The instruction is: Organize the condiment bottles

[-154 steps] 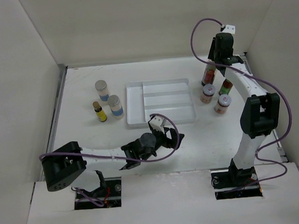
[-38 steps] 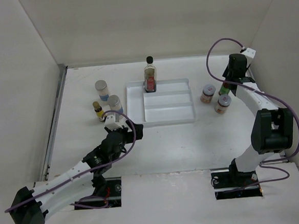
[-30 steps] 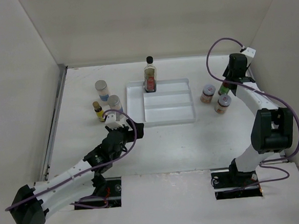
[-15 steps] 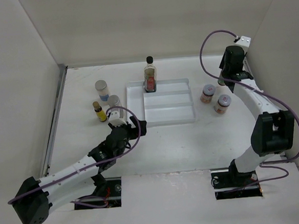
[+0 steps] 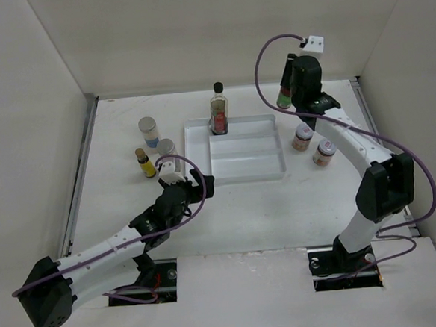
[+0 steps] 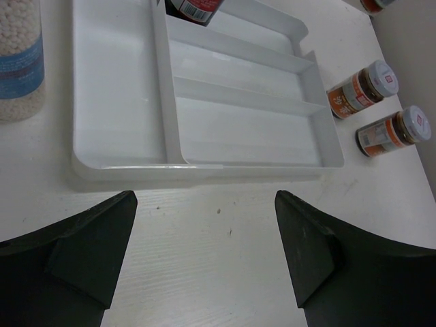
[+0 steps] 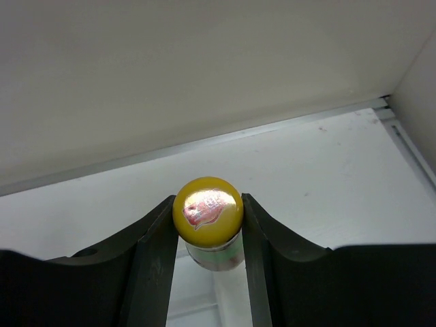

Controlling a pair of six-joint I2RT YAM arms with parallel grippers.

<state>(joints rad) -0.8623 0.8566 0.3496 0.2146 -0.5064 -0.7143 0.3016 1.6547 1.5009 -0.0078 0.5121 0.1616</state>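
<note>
Sauce bottle [image 7: 208,212], clamped in right claw [image 7: 208,204], hangs near tray's [image 5: 275,119] far-right corner.

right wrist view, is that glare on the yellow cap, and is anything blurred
Right wrist view: a pinkish patch, likely a printed logo, sits on the round yellow cap of the sauce bottle clamped in the right gripper; cap sharp, dark fingers nearly featureless. Top external view: even light, soft shadows.

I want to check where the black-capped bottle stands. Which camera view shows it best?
Top external: the tall clear black-capped bottle is wholly visible, upright in the white divided tray's far compartment. Left wrist shows only its red-labelled base, cut by the frame edge. Right wrist does not show it.
</note>
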